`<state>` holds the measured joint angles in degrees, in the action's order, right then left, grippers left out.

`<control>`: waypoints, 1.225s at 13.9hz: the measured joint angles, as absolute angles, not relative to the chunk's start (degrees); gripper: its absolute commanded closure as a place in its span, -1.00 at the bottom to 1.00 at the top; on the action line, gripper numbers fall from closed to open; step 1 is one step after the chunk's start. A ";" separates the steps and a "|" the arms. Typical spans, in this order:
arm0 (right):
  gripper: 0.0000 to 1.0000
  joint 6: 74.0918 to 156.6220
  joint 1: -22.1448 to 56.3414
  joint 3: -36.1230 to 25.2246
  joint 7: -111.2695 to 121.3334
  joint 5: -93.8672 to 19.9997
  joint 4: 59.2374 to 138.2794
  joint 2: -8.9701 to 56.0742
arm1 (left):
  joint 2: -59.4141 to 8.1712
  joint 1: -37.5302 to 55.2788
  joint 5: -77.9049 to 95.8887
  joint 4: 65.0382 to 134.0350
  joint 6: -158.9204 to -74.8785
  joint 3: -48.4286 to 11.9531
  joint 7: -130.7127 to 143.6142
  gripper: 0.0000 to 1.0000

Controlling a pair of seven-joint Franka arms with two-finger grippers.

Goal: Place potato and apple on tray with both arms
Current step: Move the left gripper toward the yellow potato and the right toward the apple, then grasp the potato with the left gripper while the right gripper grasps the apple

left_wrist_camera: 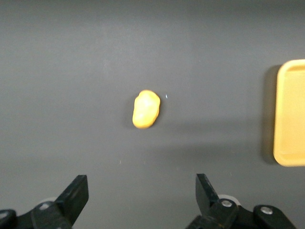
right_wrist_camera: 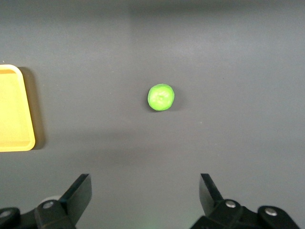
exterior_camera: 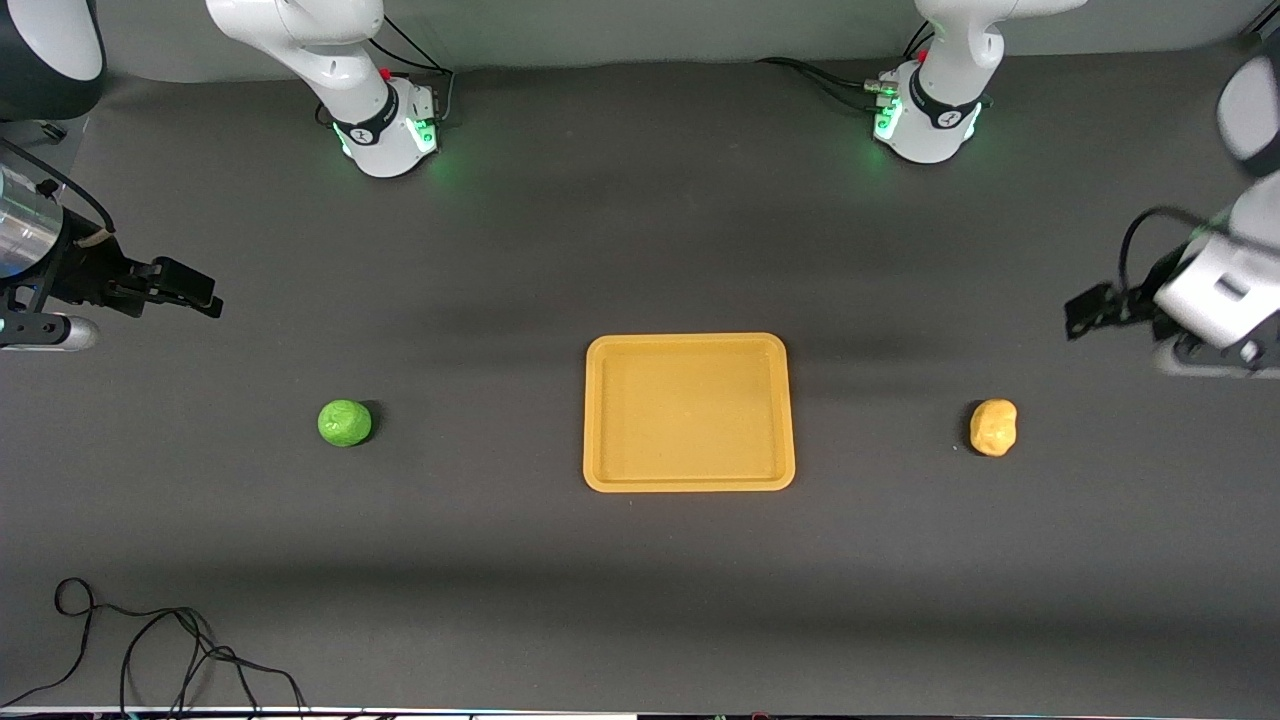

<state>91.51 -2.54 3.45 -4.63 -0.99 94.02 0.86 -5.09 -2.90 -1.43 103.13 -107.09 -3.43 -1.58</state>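
The yellow-orange tray lies empty at the table's middle. The green apple sits on the table toward the right arm's end and shows in the right wrist view. The yellow-tan potato sits toward the left arm's end and shows in the left wrist view. My right gripper is open and empty, up in the air above the table near the apple's end. My left gripper is open and empty, up over the table near the potato.
The tray's edge shows in the left wrist view and the right wrist view. A black cable lies looped near the table's front edge at the right arm's end. The arm bases stand along the table's back.
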 measured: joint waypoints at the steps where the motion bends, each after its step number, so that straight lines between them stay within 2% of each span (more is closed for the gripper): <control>1: -1.00 91.65 -2.55 3.44 -4.60 -0.20 94.23 1.27 | -7.76 -2.90 -1.50 104.00 -110.46 -3.43 -1.61 -1.00; 4: -1.00 95.73 -2.60 3.36 -4.10 1.36 96.19 4.05 | -15.33 -2.88 -3.19 107.53 -119.65 -3.46 -2.39 -1.00; 9: -1.00 111.45 -2.68 3.28 -3.76 2.70 106.96 8.43 | -28.30 -2.69 -6.95 109.06 -132.24 -3.50 -2.68 -1.00; 12: -1.00 116.96 -2.82 2.40 -3.76 2.80 110.57 11.39 | -32.30 -2.81 -9.89 108.91 -134.97 -3.27 -2.68 -0.96; 15: -1.00 125.61 -2.82 2.11 -3.76 2.80 114.07 14.70 | -32.35 -2.85 -10.08 108.69 -134.99 -3.26 -2.67 -0.11; 17: -1.00 130.99 -2.82 2.06 -3.76 2.80 116.52 16.96 | -32.35 -2.85 -10.09 108.59 -134.99 -3.27 -2.65 0.28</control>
<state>130.99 -2.82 2.06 -3.76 2.80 116.52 16.96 -32.35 -2.85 -10.09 108.59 -134.99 -3.27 -2.65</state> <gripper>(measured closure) 0.000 0.300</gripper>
